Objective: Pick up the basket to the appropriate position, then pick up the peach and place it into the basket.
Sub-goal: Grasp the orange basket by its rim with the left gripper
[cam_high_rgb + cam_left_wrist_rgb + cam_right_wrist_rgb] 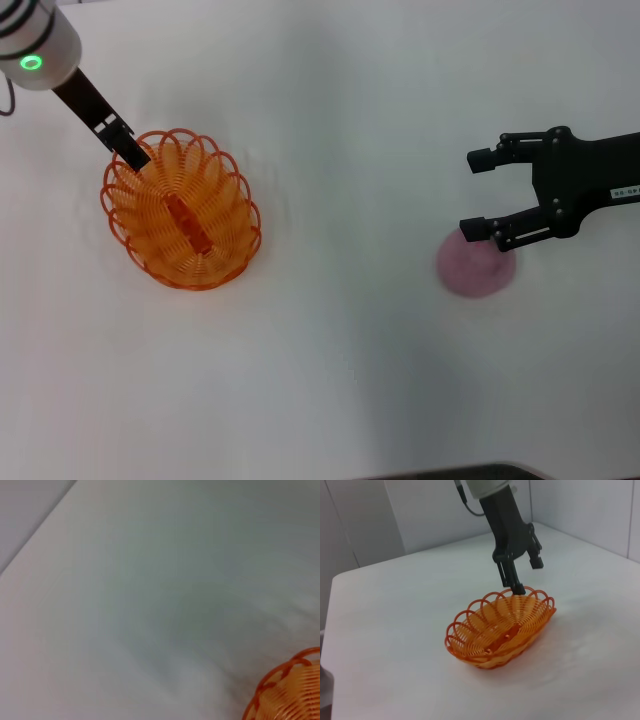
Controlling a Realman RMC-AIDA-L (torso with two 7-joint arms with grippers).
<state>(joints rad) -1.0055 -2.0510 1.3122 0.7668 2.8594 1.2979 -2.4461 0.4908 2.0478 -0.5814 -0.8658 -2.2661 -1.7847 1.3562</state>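
Observation:
The orange wire basket (183,210) sits on the white table at the left. It also shows in the right wrist view (502,627), and its rim shows in the left wrist view (287,687). My left gripper (130,150) is at the basket's far left rim, open, and shows there in the right wrist view (516,586). The pinkish peach (478,268) lies on the table at the right. My right gripper (476,193) is open, just behind the peach. One fingertip (473,229) overlaps the peach's far edge.
The white table (330,380) spreads between the basket and the peach. A wall stands behind the table in the right wrist view (420,515). A dark edge (470,472) shows at the table's front.

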